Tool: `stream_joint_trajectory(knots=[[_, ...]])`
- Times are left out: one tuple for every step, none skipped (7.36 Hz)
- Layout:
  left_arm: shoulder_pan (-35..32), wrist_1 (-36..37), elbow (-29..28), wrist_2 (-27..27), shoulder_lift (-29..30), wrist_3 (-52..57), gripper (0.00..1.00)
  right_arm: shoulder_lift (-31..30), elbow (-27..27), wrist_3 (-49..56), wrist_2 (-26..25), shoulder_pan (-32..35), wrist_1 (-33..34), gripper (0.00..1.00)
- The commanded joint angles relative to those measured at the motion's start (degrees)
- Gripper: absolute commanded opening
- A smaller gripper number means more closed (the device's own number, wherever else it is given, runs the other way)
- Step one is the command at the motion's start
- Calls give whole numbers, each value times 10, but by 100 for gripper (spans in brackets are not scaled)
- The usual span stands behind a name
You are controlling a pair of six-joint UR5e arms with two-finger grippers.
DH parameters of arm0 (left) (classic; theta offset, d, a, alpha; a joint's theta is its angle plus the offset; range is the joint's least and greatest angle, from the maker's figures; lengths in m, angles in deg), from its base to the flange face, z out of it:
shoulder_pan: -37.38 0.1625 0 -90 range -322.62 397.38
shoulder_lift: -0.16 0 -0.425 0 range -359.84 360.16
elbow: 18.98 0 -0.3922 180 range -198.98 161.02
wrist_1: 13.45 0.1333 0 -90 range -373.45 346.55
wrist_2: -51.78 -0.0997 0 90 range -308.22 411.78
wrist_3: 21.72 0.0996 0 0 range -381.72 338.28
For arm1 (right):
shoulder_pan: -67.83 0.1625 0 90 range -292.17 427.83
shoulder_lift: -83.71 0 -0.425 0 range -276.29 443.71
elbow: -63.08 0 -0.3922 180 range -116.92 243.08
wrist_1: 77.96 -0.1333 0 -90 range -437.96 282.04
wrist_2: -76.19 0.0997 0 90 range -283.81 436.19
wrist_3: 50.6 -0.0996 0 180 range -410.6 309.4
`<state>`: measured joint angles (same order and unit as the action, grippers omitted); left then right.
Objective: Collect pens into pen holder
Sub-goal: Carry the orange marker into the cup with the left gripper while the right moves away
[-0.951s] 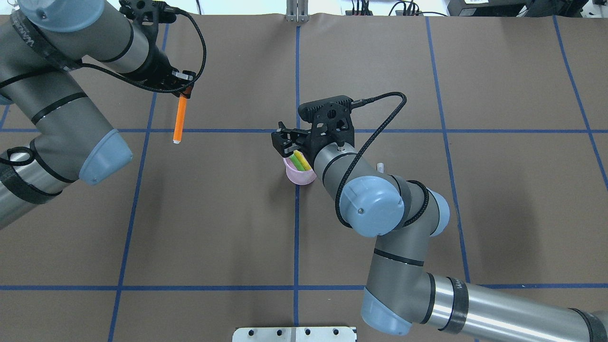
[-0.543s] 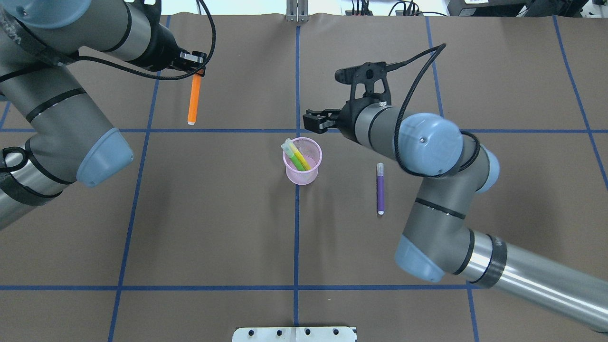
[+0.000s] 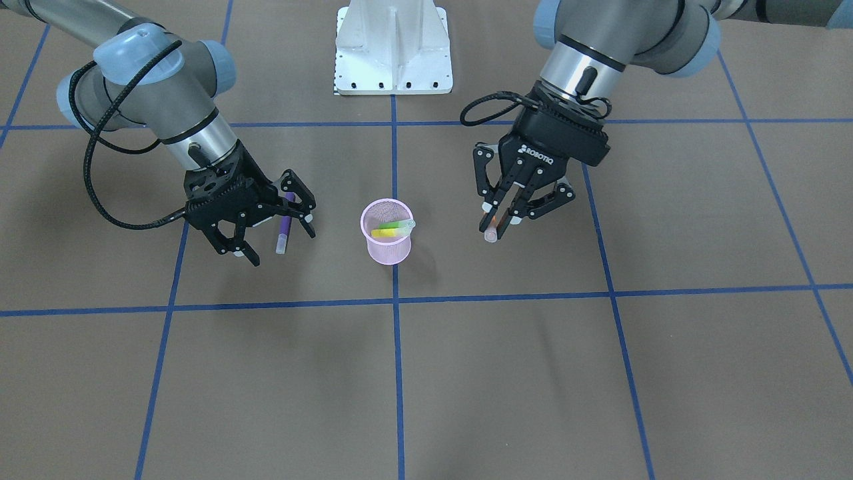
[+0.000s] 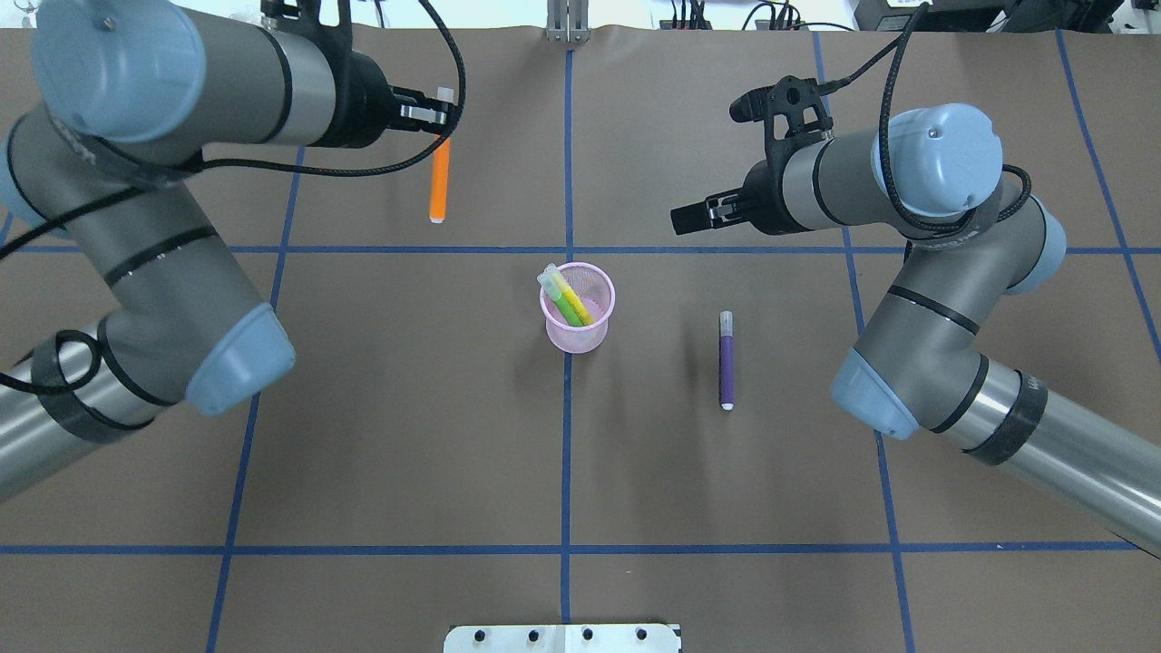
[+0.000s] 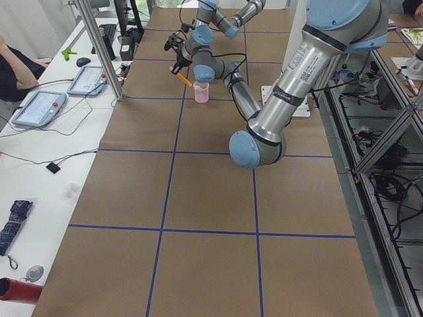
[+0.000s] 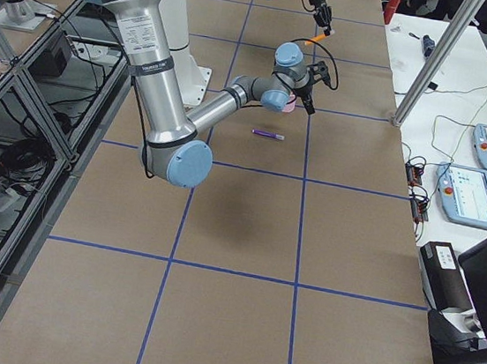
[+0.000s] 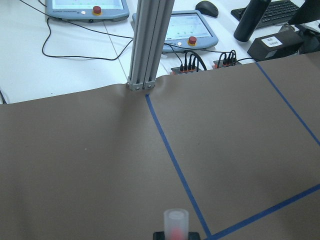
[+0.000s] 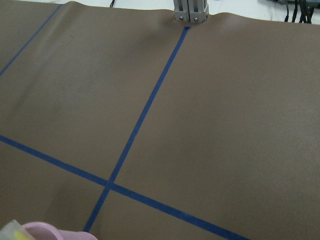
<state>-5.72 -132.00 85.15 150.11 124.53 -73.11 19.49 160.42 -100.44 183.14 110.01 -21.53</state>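
Place: robotics lab | Evidence: brown-papered table (image 4: pixel 399 453) gridded with blue tape (image 4: pixel 565 472); aluminium-profile post (image 7: pixel 150 45); teach pendants (image 5: pixel 39 107) on white bench (image 5: pixel 39 172); keyboard (image 7: pixel 272 10), mouse (image 7: pixel 206 7), trailing cables (image 7: pixel 75 40).

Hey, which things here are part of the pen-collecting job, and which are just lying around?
Job: orange pen, purple pen, green pen, yellow pen, cup.
Lying about: tablets, mouse, umbrella.

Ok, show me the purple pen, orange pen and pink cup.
purple pen (image 4: pixel 726 367): overhead view, mid barrel.
orange pen (image 4: pixel 439 184): overhead view, mid barrel.
pink cup (image 4: pixel 577 338): overhead view, outer wall.
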Motion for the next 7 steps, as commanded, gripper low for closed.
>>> stream_joint_trajectory(knots=[[89, -65, 1, -143, -3, -47, 0, -1, -14, 3, 13, 1, 5, 100], [117, -81, 0, -183, -4, -47, 0, -1, -28, 4, 14, 0, 12, 100], [139, -100, -2, -212, -5, -47, 0, 0, -36, 4, 14, -1, 13, 100], [144, -104, -5, -222, -5, -48, 0, -1, -39, 5, 17, -4, 12, 100], [163, -118, -11, -246, -5, -49, 0, -2, -39, 5, 17, -7, 12, 100], [179, -155, -39, -272, 0, -55, 0, -4, -39, 5, 17, -12, 13, 100], [181, -193, -66, -274, 5, -61, 0, -4, -42, 4, 27, -17, 37, 100]])
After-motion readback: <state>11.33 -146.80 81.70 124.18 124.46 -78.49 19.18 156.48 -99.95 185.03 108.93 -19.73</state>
